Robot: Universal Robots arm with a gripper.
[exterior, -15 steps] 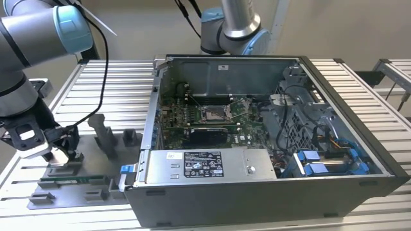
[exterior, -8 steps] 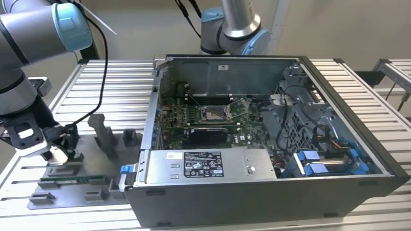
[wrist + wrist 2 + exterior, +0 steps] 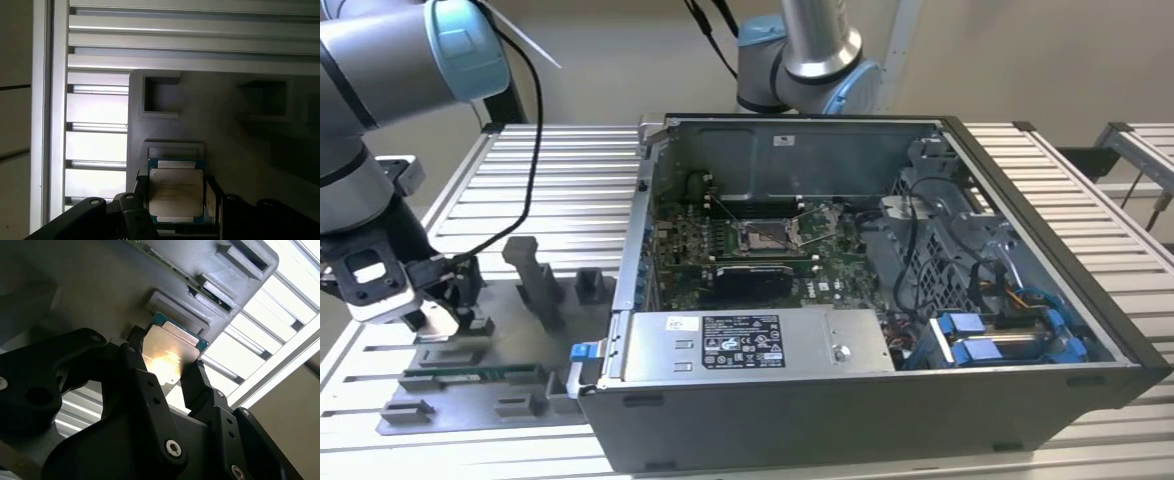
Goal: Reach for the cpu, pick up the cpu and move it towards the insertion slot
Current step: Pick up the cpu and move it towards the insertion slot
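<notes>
Low over a flat grey fixture plate point(image 3: 520, 345) with raised blocks, which lies just beside the open dark grey computer case point(image 3: 854, 420) on the exterior view's left, hangs the arm's black two-fingered gripper point(image 3: 440, 322). In both wrist views its fingers point(image 3: 141, 192) are drawn in against two opposite edges of the cpu point(image 3: 176, 192), a small flat square chip with a pale silvery metal top and a thin green rim. The chip sits directly over a rectangular grey nest block on the plate; whether it is lifted clear I cannot tell. Inside the case, the square metal-framed socket point(image 3: 767, 235) on the green motherboard lies well apart from the gripper.
</notes>
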